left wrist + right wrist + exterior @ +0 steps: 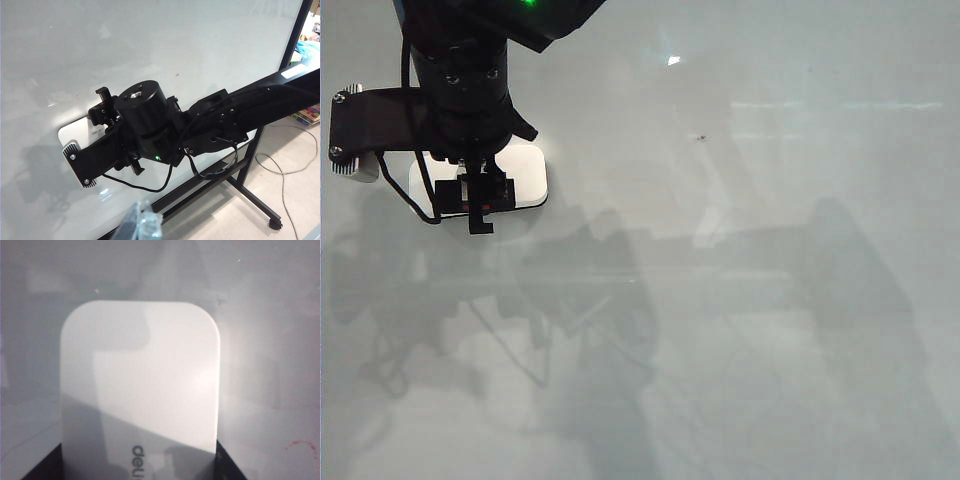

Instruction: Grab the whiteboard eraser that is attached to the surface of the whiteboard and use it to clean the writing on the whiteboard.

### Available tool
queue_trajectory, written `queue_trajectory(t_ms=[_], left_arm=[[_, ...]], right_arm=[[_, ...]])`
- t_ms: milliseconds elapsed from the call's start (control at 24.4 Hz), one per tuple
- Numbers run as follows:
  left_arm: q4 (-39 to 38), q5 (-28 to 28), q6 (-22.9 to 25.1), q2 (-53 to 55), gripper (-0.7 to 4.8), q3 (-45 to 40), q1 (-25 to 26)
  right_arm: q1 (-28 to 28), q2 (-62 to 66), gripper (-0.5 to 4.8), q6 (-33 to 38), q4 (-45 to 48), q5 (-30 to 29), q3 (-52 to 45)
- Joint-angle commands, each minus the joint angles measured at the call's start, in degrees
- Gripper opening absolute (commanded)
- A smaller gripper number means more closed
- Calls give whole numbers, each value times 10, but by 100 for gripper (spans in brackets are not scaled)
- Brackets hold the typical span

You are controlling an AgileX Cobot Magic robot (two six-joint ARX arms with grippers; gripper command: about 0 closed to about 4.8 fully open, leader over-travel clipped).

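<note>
R tool point(475, 195) pinching eraser point(525, 170) on whiteboard point(740, 300). L tool point(142, 225) off board, state unclear. Red writing point(300, 450) partly remains; wiping not finished.

whiteboard eraser point(525, 175) half hidden behind right gripper point(475, 195)

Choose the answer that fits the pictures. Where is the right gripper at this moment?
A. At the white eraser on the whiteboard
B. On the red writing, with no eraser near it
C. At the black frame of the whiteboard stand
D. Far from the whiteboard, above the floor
A: the right gripper sits over the whiteboard eraser on the whiteboard, and the right wrist view shows the eraser between its dark fingertips.
</note>
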Motion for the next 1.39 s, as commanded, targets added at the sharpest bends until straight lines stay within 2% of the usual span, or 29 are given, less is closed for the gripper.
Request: queue_trajectory(t_ms=[41, 164, 492, 656, 861, 984, 1148, 1230, 1271, 1312, 1394], left_arm=[[3, 2, 0, 0, -5, 1, 3], [3, 2, 0, 0, -5, 1, 2], [3, 2, 0, 0, -5, 1, 2], [3, 2, 0, 0, -5, 1, 3], [3, 2, 0, 0, -5, 1, 3], [3, 3, 0, 0, -5, 1, 3], [3, 2, 0, 0, -5, 1, 3], [3, 3, 0, 0, -5, 1, 3], [3, 2, 0, 0, -5, 1, 3], [3, 2, 0, 0, -5, 1, 3], [3, 2, 0, 0, -5, 1, 3]], right_arm=[[-8, -2, 125, -10, 34, 70, 9], [-17, -19, 125, -21, 28, 94, 23], [-21, -121, 125, -35, 28, 99, 26], [-12, -181, 125, -36, 27, 159, 26], [-13, -280, 126, -10, 23, 150, 26], [-14, -349, 125, 95, -20, 121, 26], [-19, -417, 125, 232, -143, 70, 25], [-42, -459, 126, 347, -238, 53, 25], [-59, -483, 125, 416, -284, 25, 18], [-76, -508, 125, 451, -296, 0, -3], [-96, -552, 125, 454, -285, -24, -54]])
